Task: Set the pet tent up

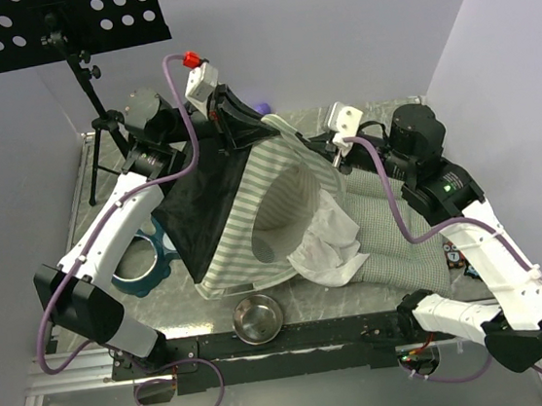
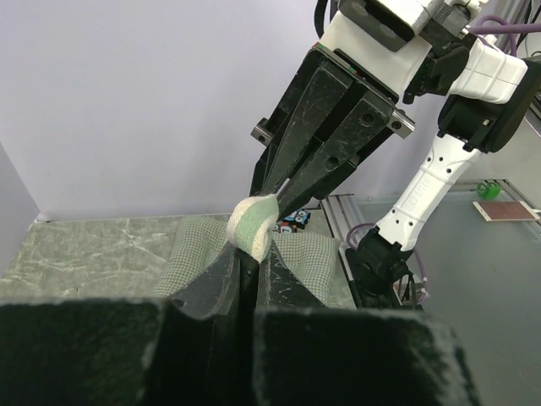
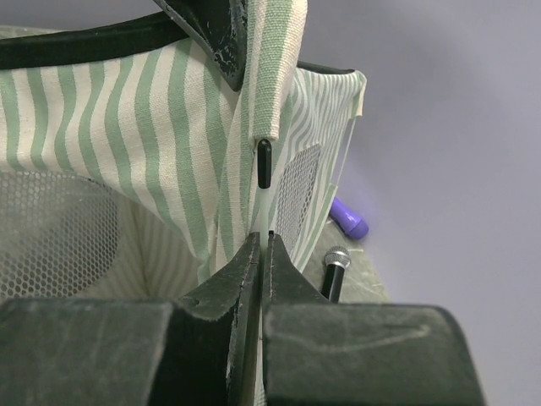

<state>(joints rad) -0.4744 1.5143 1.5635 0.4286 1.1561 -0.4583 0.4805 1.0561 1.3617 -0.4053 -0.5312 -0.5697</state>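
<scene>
The pet tent (image 1: 253,215) stands mid-table, green-and-white striped, with a dark lining panel (image 1: 198,206) on the left and crumpled white mesh (image 1: 330,250) on the grey-green checked mat (image 1: 403,247). My left gripper (image 1: 242,123) is shut on the tent's striped top corner (image 2: 254,227), held raised at the back. My right gripper (image 1: 328,154) faces it closely and is shut on a thin white pole (image 3: 264,216) with a black tip (image 3: 264,163) at the mouth of the striped sleeve (image 3: 275,68). Both grippers' fingertips nearly meet in the left wrist view (image 2: 283,190).
A steel bowl (image 1: 258,318) sits at the near edge. A teal bowl holder (image 1: 145,261) lies under my left arm. A black tripod stand (image 1: 93,106) with a perforated plate (image 1: 65,26) stands back left. A purple object (image 3: 348,218) and a black silver-capped rod (image 3: 336,269) lie behind the tent.
</scene>
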